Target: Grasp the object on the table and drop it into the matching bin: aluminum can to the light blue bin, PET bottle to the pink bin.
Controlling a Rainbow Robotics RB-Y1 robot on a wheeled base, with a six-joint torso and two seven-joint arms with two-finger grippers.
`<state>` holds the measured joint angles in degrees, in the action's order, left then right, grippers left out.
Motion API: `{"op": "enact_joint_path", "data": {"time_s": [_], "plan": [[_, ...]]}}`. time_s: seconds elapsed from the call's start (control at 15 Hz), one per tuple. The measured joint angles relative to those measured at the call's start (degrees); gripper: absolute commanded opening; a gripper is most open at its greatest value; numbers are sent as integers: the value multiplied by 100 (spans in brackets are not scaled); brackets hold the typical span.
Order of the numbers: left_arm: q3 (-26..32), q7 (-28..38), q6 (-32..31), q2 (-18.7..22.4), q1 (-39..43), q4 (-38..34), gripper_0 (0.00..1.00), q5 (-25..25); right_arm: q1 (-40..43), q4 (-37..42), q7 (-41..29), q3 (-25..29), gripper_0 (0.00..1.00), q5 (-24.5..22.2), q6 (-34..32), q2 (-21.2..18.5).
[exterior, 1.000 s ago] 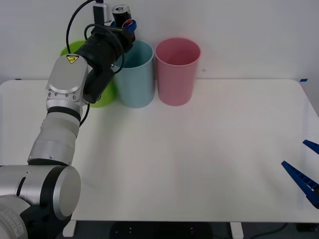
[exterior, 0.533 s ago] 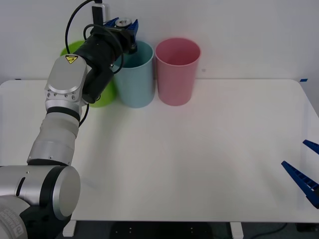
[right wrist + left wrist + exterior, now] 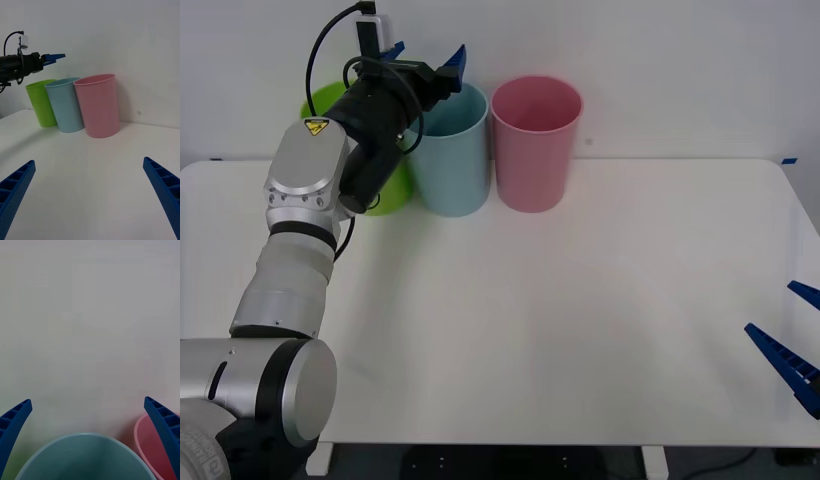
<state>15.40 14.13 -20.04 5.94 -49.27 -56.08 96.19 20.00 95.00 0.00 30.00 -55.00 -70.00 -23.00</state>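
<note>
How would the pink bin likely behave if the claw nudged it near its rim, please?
The pink bin stands tall on a narrower base, so a push high up would probably tip it rather than slide it. It looks like thin plastic, so likely light. It stands close beside the blue bin, which might brace it on that side.

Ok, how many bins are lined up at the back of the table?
3, in a row at the far edge: the lime green bin on the robot's left, the light blue bin in the middle under the open left claw, the pink bin rightmost.
</note>
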Motion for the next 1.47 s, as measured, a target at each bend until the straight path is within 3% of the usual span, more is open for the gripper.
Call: {"op": "enact_joint_path", "data": {"time_s": [0.67,1.27,1.47], "plan": [[-402,-183,-131,259,1293,-1410,100,-1286,0,0,0,0,100,0,0,0],[-501,-356,-722,1216,2670,-2543,100,-2642,0,0,0,0,100,0,0,0],[-123,-392,-1221,1415,3221,-2849,100,-2934,0,0,0,0,100,0,0,0]]}}
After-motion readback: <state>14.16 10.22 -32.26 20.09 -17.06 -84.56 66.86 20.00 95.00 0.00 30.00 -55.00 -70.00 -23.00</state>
